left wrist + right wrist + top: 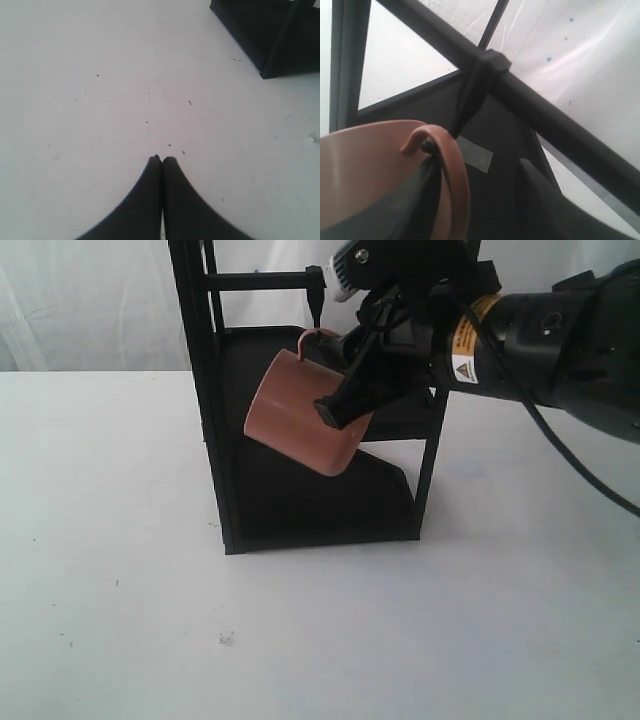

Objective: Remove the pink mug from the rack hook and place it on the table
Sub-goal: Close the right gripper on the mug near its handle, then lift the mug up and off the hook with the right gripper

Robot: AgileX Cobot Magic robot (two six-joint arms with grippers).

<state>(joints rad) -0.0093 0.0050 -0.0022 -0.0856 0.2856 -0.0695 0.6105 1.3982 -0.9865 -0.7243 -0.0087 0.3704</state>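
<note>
The pink mug [295,415] hangs tilted in front of the black rack [200,390], its loop handle [457,175] caught on the rack hook [468,100] under the top crossbar. My right gripper [479,162] is open around the handle. One finger [415,200] runs through the loop along the mug's wall. The other finger [540,200] stands apart from the handle with a dark gap between. From outside, one fingertip [333,410] lies across the mug's side. My left gripper [161,159] is shut and empty over the white table [100,100].
The rack has two black shelves, and its foot [270,45] shows in the left wrist view. The right arm [540,335] reaches in from the right at crossbar height. A small white crumb [226,638] lies on the table in front of the rack.
</note>
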